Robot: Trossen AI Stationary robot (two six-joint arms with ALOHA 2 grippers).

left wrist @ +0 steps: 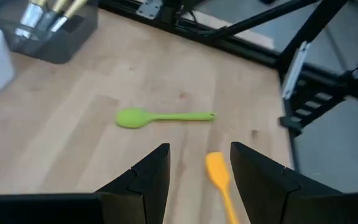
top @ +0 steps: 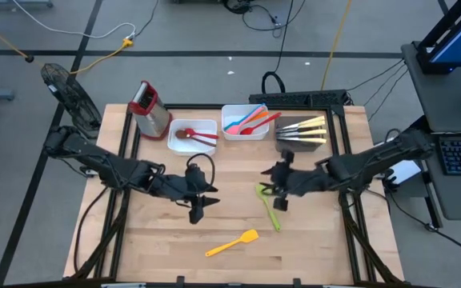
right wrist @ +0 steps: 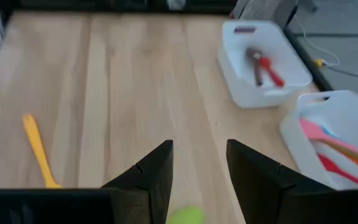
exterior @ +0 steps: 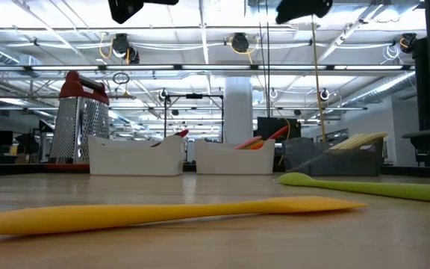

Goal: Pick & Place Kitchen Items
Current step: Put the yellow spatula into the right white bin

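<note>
- Table: pale wood; sorted stock along the far edge, loose stock nearer the front.
- White tray, left: held a brown spoon and a red utensil. Prob. one sorting bin.
- White tray, middle: held pink, blue, orange and red utensils, handles leaning over the rim.
- Dark tray: pale-handled knives laid side by side; like kept w/ like.
- Grater w/ red top: stood beside the left tray; not an item to sort.
- Green spoon: loose on the table, unsorted; lay just under the right gripper.
- Yellow spatula: loose near the front edge, apart from both arms.
- Right gripper: fingers spread, empty, above the green spoon's bowl; not lined up for a pick.
- Left gripper: fingers apart, empty, over mid-table, facing the yellow spatula; prob. next in line.
</note>
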